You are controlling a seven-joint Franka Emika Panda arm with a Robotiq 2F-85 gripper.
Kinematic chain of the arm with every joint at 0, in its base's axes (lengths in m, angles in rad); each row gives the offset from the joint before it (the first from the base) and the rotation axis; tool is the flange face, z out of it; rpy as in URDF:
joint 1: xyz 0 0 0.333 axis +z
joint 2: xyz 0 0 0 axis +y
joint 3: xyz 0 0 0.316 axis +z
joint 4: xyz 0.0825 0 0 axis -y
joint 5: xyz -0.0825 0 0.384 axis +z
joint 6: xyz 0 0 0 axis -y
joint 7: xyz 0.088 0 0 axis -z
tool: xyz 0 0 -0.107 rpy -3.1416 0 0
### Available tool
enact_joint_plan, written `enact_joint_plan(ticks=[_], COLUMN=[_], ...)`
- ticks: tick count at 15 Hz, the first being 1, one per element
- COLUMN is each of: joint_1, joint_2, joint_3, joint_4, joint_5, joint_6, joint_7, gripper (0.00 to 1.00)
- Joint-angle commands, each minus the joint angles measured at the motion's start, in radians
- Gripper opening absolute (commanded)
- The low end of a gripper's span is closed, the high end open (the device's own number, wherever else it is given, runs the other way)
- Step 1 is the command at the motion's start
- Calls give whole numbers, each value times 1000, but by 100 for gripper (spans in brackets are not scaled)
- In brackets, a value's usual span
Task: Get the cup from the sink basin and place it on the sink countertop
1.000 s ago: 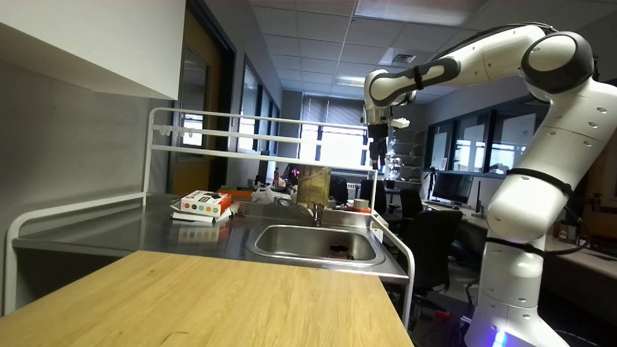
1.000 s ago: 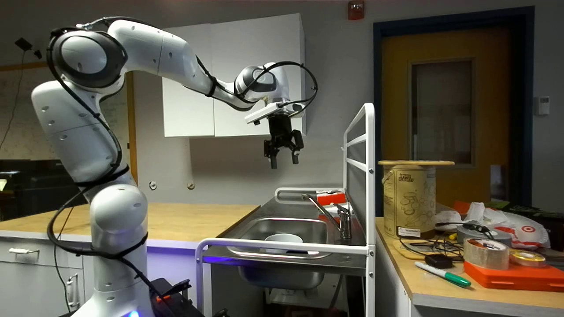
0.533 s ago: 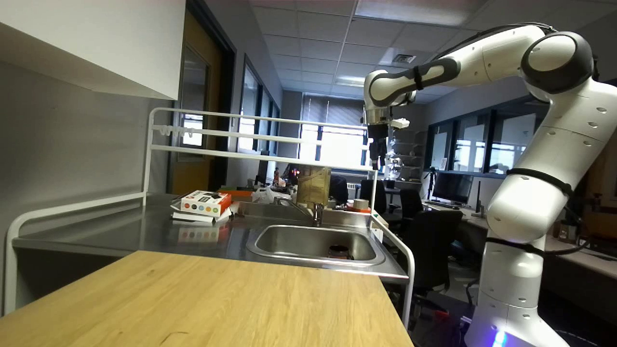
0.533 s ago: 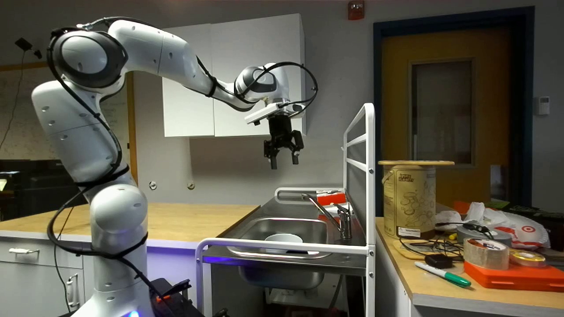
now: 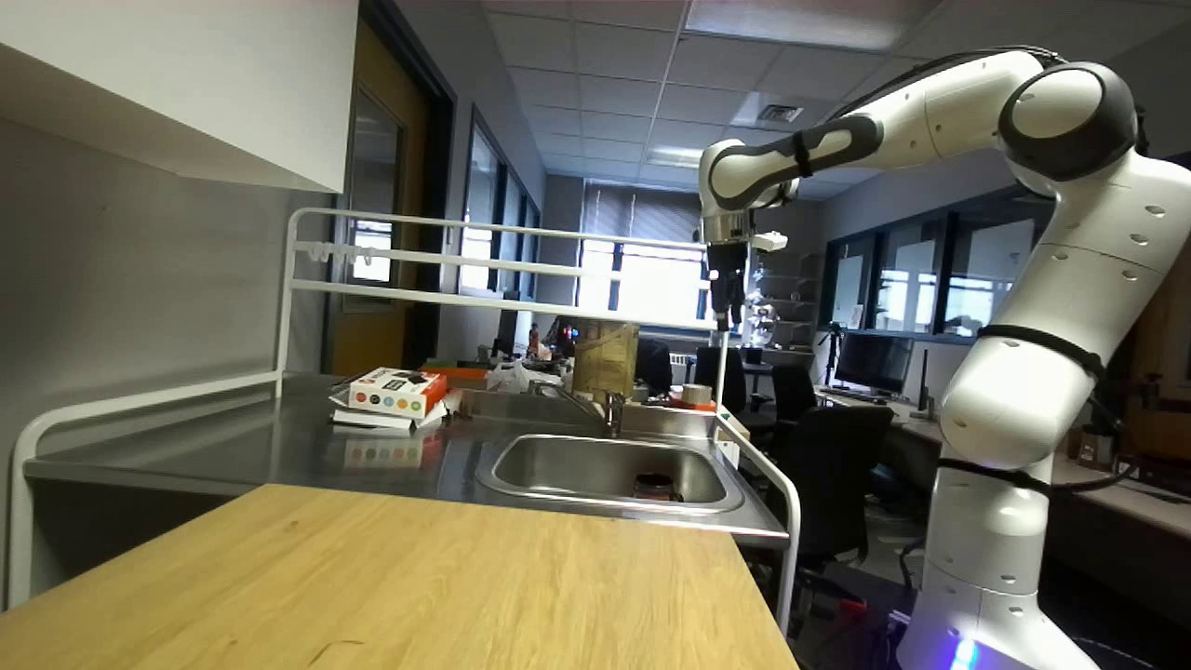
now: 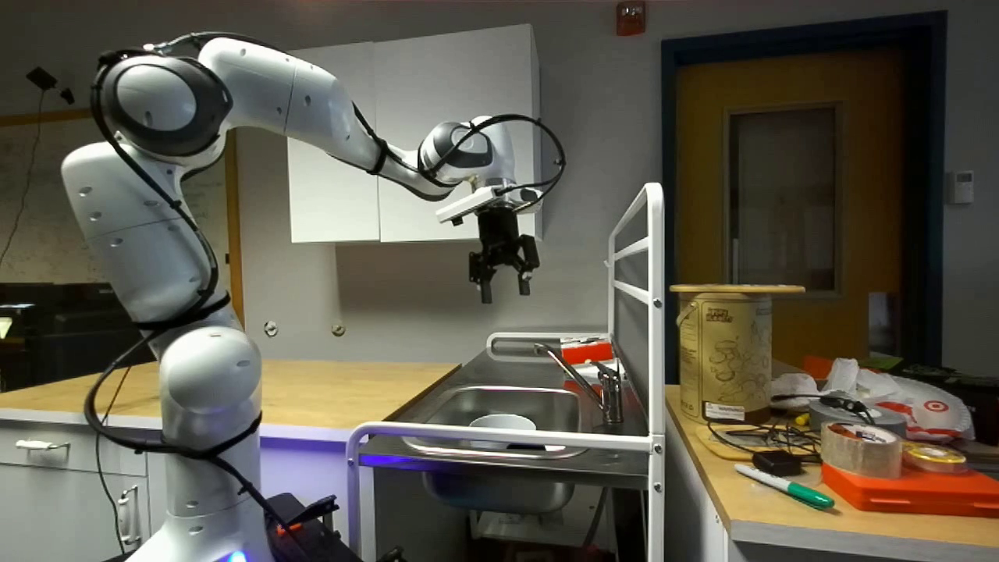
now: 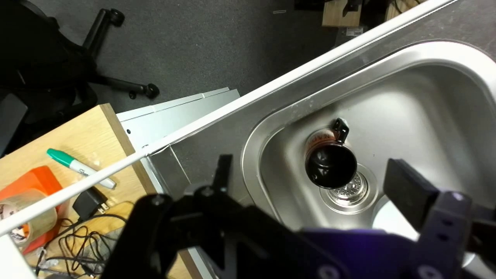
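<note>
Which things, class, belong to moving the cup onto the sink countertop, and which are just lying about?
For the job: gripper, cup, sink basin, sink countertop.

Lying about: green-capped marker, orange case, clear tape roll, printed box, white item in the sink basin.

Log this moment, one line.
black two-finger gripper: open, empty | dark-brown handled cup: ungrasped, in rectangular steel basin | placement: pending

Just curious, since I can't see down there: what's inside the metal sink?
Inside the sink basin are a dark cup, hiding part of the drain in the wrist view, and a white item. The gripper there hides part of that item and the sink basin.
</note>
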Motion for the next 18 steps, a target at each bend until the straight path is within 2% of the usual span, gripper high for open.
enact_joint_plan(ticks=[1, 10, 18], joint_1=[5, 4, 18], joint_2=[29, 108, 203], joint_3=[-2, 6, 29], joint_4=[33, 57, 94], joint_5=[11, 28, 133], joint_6=[1, 42, 76], joint_7=[15, 83, 196], gripper=[100, 100, 100])
